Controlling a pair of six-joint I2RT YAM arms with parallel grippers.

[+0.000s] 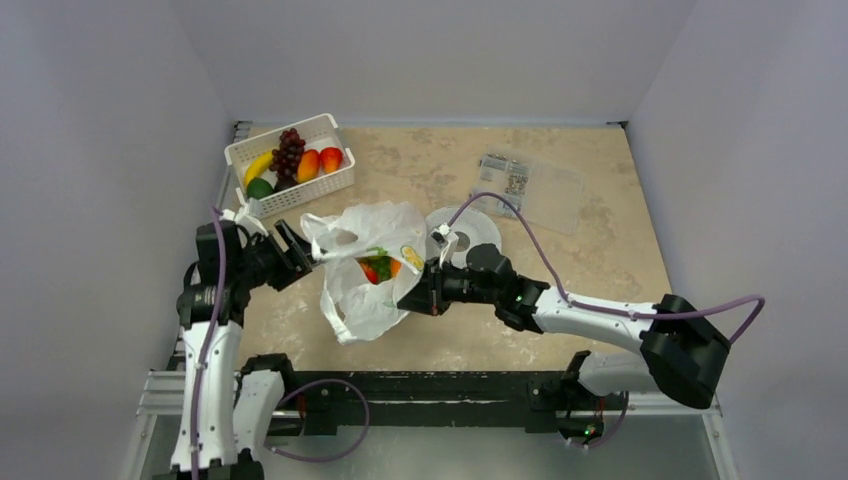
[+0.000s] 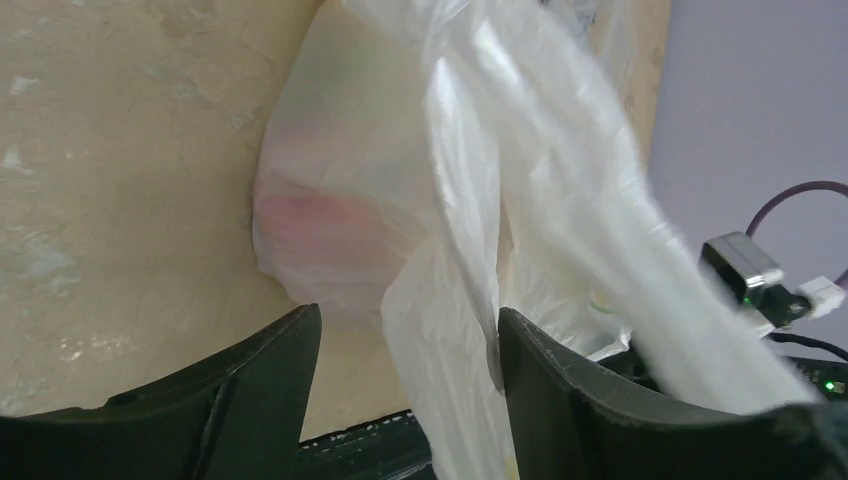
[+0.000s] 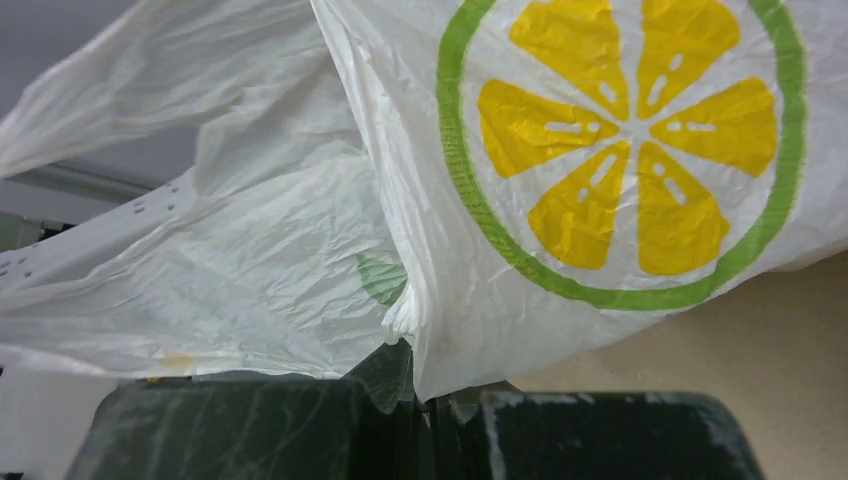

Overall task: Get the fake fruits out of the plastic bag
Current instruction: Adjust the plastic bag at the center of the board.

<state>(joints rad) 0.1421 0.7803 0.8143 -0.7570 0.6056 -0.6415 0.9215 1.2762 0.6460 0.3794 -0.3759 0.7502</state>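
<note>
The plastic bag's top is held up over the table's middle, mouth upward. Inside it show fake fruits (image 1: 378,268): a red one, something green and an orange patch. My left gripper (image 1: 300,252) is at the bag's left handle loop. In the left wrist view its fingers (image 2: 270,385) stand wide apart, and a strip of the bag (image 2: 450,330) hangs between them against the right finger. A reddish fruit (image 2: 305,215) shows through the film. My right gripper (image 1: 418,292) is shut on the bag's right edge; the right wrist view shows the film (image 3: 300,250) pinched at my right gripper (image 3: 428,400).
A white slotted basket (image 1: 332,128) at the back left holds a banana, dark grapes and several other fruits. A white disc (image 1: 478,232) lies just behind the right gripper. An open clear plastic case with small parts lies at the back right.
</note>
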